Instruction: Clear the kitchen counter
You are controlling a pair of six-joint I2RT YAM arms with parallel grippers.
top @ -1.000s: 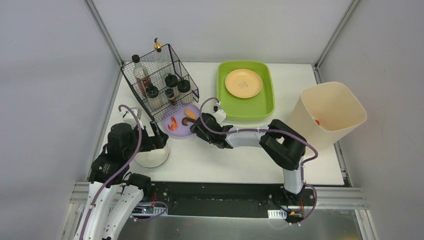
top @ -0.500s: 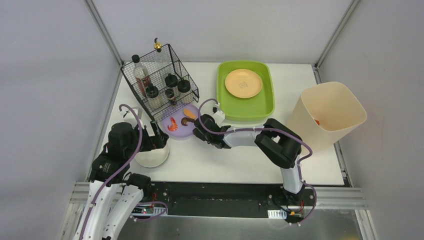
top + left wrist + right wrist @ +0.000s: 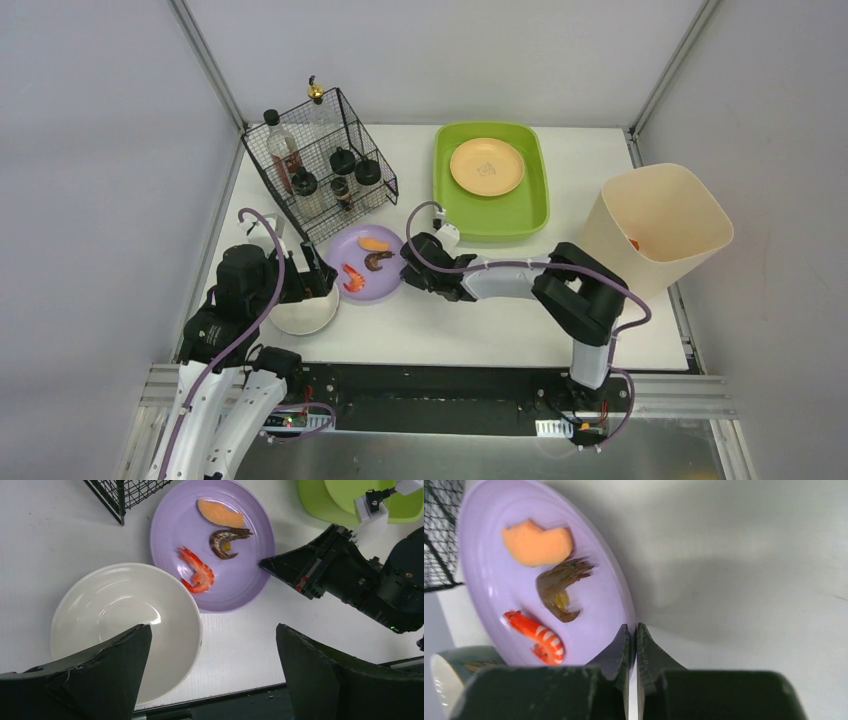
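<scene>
On the white kitchen counter [image 3: 480,320] lies a purple plate [image 3: 340,252] carrying an orange slice [image 3: 373,243], a brown shrimp [image 3: 378,260] and a red shrimp [image 3: 352,277]. My right gripper [image 3: 405,268] is shut on the plate's right rim. In the right wrist view the gripper [image 3: 634,630] pinches the edge of the plate [image 3: 484,575]. My left gripper [image 3: 212,635] hangs open above the counter's front left, one finger over an empty white bowl [image 3: 125,615] that sits against the plate [image 3: 175,525].
A black wire basket [image 3: 320,165] with several bottles stands at the back left. A lime-green tray [image 3: 490,215] holds an orange plate [image 3: 487,166]. A tall cream bin [image 3: 660,230] stands at the right edge.
My right gripper has shut on the purple plate's rim. The plate has slid away from the wire basket, toward the front and right. The left arm has stayed still.
</scene>
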